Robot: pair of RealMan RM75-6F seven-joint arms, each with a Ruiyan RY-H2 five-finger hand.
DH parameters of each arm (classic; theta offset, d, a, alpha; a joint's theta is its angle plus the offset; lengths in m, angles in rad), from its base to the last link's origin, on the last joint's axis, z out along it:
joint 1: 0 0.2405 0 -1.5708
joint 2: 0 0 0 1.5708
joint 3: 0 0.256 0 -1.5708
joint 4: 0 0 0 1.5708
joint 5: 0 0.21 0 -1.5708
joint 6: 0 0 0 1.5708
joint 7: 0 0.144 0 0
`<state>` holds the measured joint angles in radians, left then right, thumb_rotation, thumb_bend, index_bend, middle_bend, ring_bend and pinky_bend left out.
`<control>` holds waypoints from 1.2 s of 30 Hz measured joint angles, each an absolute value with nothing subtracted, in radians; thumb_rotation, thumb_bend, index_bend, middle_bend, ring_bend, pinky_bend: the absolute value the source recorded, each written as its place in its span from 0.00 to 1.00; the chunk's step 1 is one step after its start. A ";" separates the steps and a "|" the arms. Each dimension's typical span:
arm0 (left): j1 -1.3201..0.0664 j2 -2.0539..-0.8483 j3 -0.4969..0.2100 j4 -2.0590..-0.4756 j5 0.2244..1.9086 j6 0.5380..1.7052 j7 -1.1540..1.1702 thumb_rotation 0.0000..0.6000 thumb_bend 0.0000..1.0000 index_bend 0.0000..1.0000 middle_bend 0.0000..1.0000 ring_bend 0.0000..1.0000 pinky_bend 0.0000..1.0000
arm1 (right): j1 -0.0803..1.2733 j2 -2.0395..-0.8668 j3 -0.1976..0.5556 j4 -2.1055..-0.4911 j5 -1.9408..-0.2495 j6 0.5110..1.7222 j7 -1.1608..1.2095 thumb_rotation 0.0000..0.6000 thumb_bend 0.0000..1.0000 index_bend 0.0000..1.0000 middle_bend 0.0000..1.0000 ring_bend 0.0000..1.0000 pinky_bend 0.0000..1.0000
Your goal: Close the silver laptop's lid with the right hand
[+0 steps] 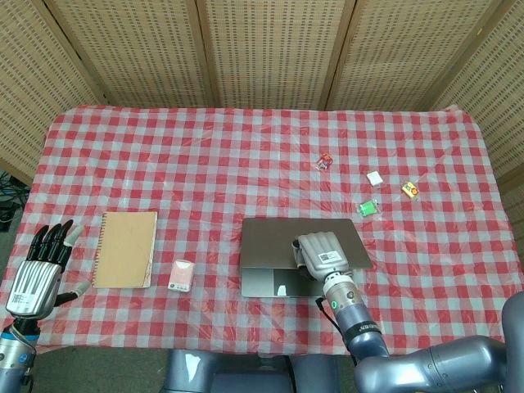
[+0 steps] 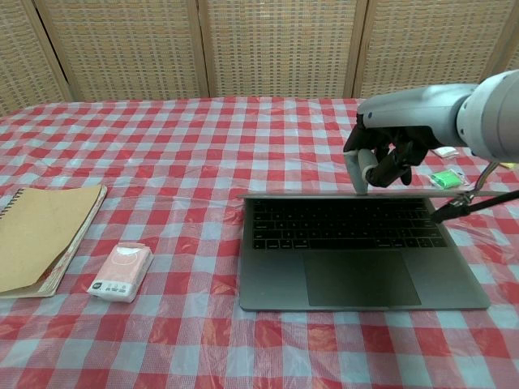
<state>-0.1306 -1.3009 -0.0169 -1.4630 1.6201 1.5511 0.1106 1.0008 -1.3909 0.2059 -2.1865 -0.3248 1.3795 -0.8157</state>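
The silver laptop (image 1: 270,246) (image 2: 324,275) sits at the table's front centre, its lid tilted well down over the keyboard. In the chest view the lid shows only as a thin edge above the keys. My right hand (image 1: 321,254) (image 2: 381,158) presses on the back of the lid near its top edge, fingers curled over it. My left hand (image 1: 37,274) hovers off the table's front left corner, fingers apart and holding nothing.
A tan notebook (image 1: 125,249) (image 2: 36,235) and a pink tissue pack (image 1: 181,275) (image 2: 122,271) lie left of the laptop. Small items lie at the right back: a green one (image 1: 368,208) (image 2: 444,178), a white one (image 1: 375,177), a yellow-red one (image 1: 409,190), a red one (image 1: 326,160).
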 measured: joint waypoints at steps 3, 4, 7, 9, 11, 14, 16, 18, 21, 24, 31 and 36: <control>-0.130 -1.300 -0.017 -1.463 1.621 1.552 0.109 1.00 0.12 0.00 0.00 0.00 0.00 | 0.996 -1.396 0.201 -2.186 -0.328 1.377 -0.810 1.00 1.00 0.62 0.51 0.43 0.53; -0.130 -1.300 -0.017 -1.464 1.621 1.553 0.110 1.00 0.12 0.00 0.00 0.00 0.00 | 0.994 -1.397 0.199 -2.185 -0.330 1.377 -0.809 1.00 1.00 0.62 0.51 0.43 0.53; -0.130 -1.299 -0.018 -1.464 1.621 1.553 0.109 1.00 0.12 0.00 0.00 0.00 0.00 | 0.990 -1.400 0.195 -2.183 -0.333 1.376 -0.806 1.00 1.00 0.62 0.51 0.43 0.53; -0.130 -1.299 -0.018 -1.464 1.620 1.553 0.110 1.00 0.12 0.00 0.00 0.00 0.00 | 0.988 -1.401 0.192 -2.182 -0.334 1.376 -0.805 1.00 1.00 0.62 0.51 0.43 0.53; -0.130 -1.299 -0.018 -1.465 1.621 1.553 0.110 1.00 0.12 0.00 0.00 0.00 0.00 | 0.986 -1.402 0.191 -2.182 -0.335 1.375 -0.804 1.00 1.00 0.62 0.51 0.43 0.53; -0.130 -1.299 -0.017 -1.466 1.623 1.555 0.111 1.00 0.12 0.00 0.00 0.00 0.00 | 0.984 -1.403 0.189 -2.182 -0.334 1.374 -0.804 1.00 1.00 0.62 0.51 0.43 0.53; -0.130 -1.298 -0.017 -1.466 1.623 1.555 0.110 1.00 0.12 0.00 0.00 0.00 0.00 | 0.982 -1.404 0.188 -2.182 -0.334 1.373 -0.803 1.00 1.00 0.62 0.51 0.43 0.53; -0.129 -1.299 -0.017 -1.466 1.624 1.555 0.111 1.00 0.12 0.00 0.00 0.00 0.00 | 0.980 -1.405 0.185 -2.181 -0.334 1.371 -0.802 1.00 1.00 0.62 0.51 0.43 0.53; -0.129 -1.299 -0.017 -1.466 1.625 1.556 0.110 1.00 0.12 0.00 0.00 0.00 0.00 | 0.977 -1.407 0.181 -2.180 -0.333 1.369 -0.801 1.00 1.00 0.62 0.51 0.43 0.53; -0.128 -1.298 -0.016 -1.467 1.626 1.558 0.111 1.00 0.12 0.00 0.00 0.00 0.00 | 0.973 -1.410 0.179 -2.180 -0.331 1.366 -0.797 1.00 1.00 0.62 0.51 0.43 0.53; -0.128 -1.298 -0.015 -1.469 1.630 1.559 0.113 1.00 0.12 0.00 0.00 0.00 0.00 | 0.962 -1.413 0.170 -2.172 -0.329 1.355 -0.785 1.00 1.00 0.62 0.50 0.43 0.53; -0.128 -1.298 -0.013 -1.469 1.632 1.557 0.116 1.00 0.12 0.00 0.00 0.00 0.00 | 0.952 -1.415 0.162 -2.163 -0.334 1.344 -0.775 1.00 1.00 0.62 0.50 0.43 0.53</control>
<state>-0.1285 -1.2982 -0.0133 -1.4693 1.6318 1.5570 0.1161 0.9524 -1.4149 0.1621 -2.1632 -0.3337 1.3441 -0.7745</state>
